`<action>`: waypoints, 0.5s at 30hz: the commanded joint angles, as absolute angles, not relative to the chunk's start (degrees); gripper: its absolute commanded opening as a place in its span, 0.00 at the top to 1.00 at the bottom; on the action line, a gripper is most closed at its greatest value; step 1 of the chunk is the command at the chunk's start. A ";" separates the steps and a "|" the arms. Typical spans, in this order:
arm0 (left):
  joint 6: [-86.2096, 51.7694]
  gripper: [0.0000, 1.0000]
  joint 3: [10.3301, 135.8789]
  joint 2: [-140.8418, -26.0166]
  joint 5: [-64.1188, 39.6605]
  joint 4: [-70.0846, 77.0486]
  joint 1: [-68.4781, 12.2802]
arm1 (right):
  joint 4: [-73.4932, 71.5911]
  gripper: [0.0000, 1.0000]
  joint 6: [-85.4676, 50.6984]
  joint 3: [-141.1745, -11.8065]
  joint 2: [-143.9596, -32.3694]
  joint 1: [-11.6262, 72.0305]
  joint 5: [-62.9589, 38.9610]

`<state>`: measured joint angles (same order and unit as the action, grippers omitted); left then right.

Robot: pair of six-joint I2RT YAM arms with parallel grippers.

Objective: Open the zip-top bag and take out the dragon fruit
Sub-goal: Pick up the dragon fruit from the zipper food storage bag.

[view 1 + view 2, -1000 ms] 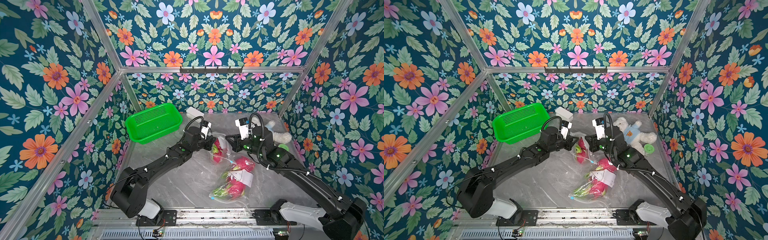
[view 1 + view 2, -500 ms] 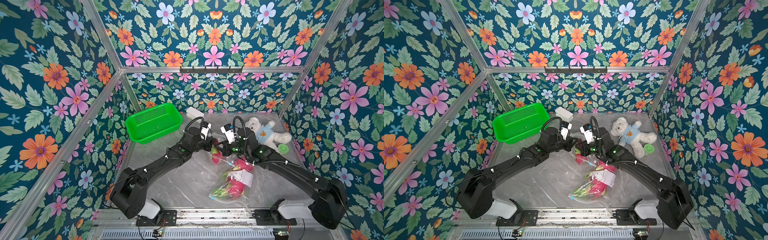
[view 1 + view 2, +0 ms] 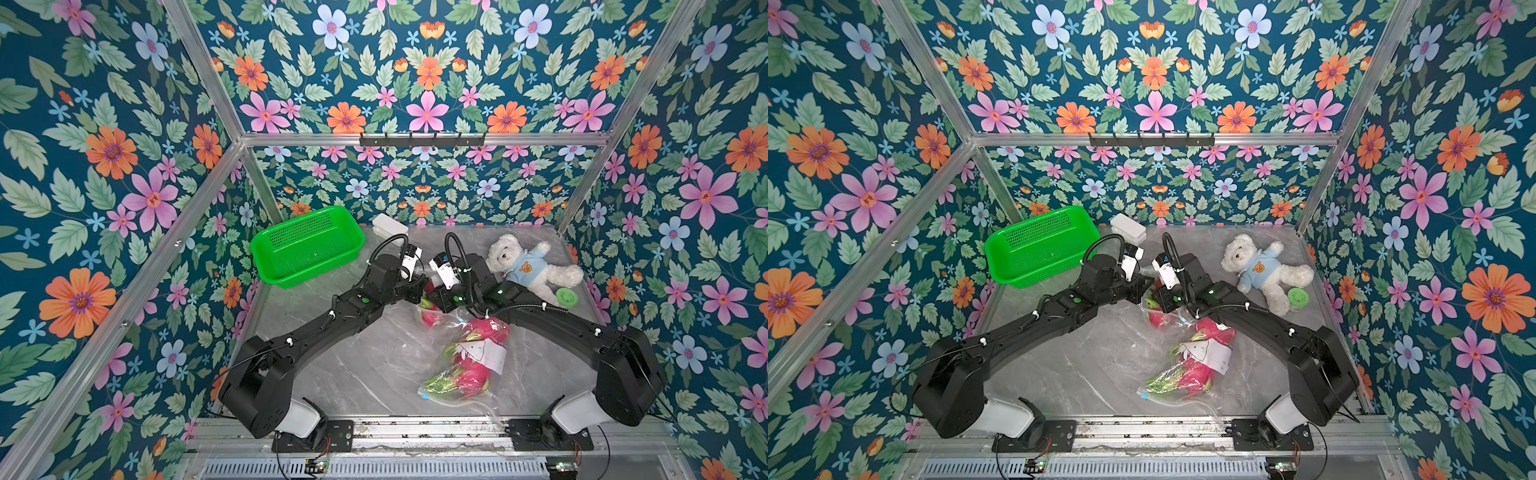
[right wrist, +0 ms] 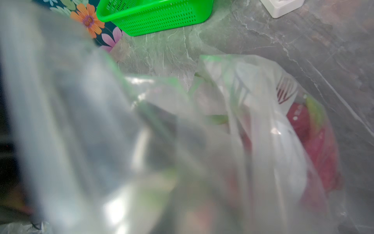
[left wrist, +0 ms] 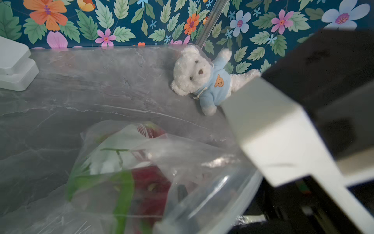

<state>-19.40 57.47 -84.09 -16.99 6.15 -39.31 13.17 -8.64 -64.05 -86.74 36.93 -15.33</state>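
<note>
Swinging in, the right gripper [image 3: 435, 296] meets the left gripper [image 3: 419, 287] mid-frame, at the clear zip-top plastic bag [image 3: 446, 332]. Left stays clamped on its rim; right's spread we cannot tell. Magenta, green-scaled dragon fruit [image 3: 469, 372] remain inside, so now we can part the mouth.

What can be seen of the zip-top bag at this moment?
The zip-top bag is clear, crinkled plastic held up over the grey marbled table near the centre. Pink dragon fruit with green scales fill it, and a white label with dark print shows at its middle. At its upper end the left gripper is shut on the plastic; the right gripper is against it too, jaws hidden by film. Whether the zip is open cannot be told.
</note>
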 commanded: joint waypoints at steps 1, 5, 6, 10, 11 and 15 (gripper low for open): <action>-18.35 1.00 58.09 -84.23 -16.26 6.46 -39.20 | 16.91 0.73 -3.96 -64.03 -85.80 36.94 -16.61; -18.16 1.00 57.97 -83.57 -15.57 6.00 -39.20 | 18.45 0.66 -1.87 -63.37 -85.08 36.94 -18.41; -18.03 1.00 57.92 -83.39 -15.35 5.85 -39.14 | 18.46 0.65 -1.62 -63.37 -85.12 36.91 -19.09; -18.19 1.00 57.83 -82.96 -15.36 5.60 -39.20 | 15.63 0.61 -1.49 -63.26 -86.40 37.42 -20.17; -18.47 1.00 57.83 -82.88 -15.63 5.62 -39.16 | 15.17 0.61 -1.18 -63.55 -87.05 37.79 -19.57; -19.42 1.00 57.83 -82.68 -17.07 5.89 -39.18 | 11.42 0.53 -0.53 -64.23 -89.20 38.58 -15.69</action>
